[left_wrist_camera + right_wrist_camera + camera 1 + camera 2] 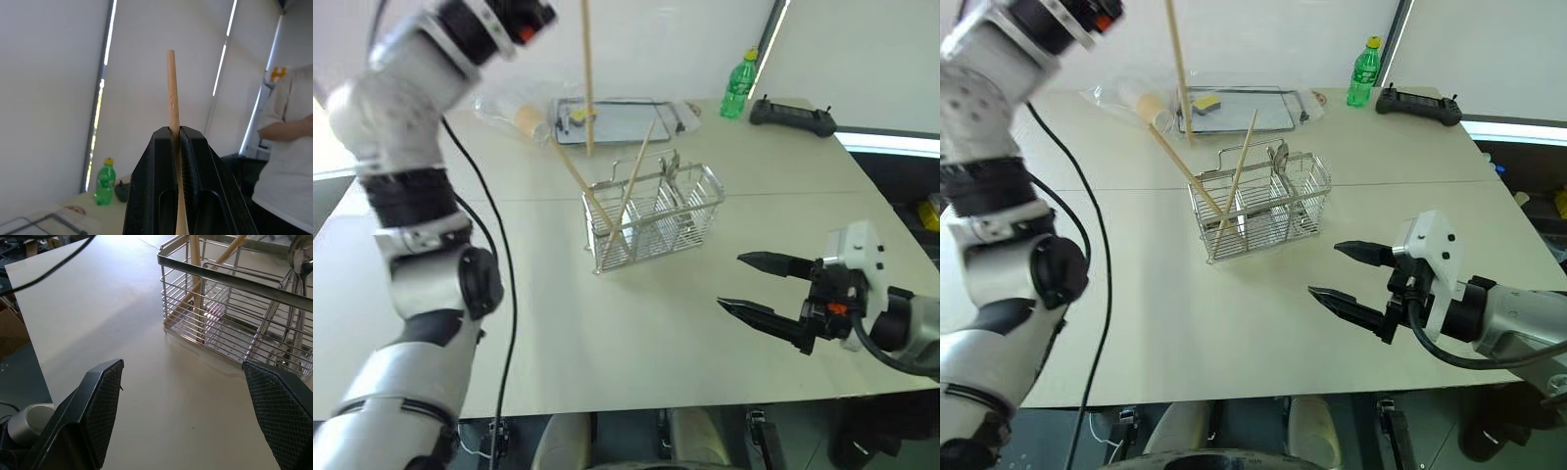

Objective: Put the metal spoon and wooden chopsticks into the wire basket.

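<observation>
Our left gripper has its two black fingers clamped together on a single wooden chopstick, a thin, straight, pale tan stick that hangs upright from the raised arm, its lower end above the table near the flat grey tray. Our right gripper holds its jaws wide apart with nothing between them; its textured pads face the wire basket from just in front of it, apart from the wire. The basket is a rectangular silver rack of thin parallel wires with several compartments and an upright loop handle, standing near the middle of the cream table. Two wooden chopsticks already lean crossed in its end compartment on our left, their tips rising above the rim. The metal spoon, shiny and thin-handled, stands in the opposite end compartment. Behind the basket lie the tray with a yellow sponge, crumpled clear plastic, a green bottle and a black controller. A person in a white shirt stands beyond the table.
</observation>
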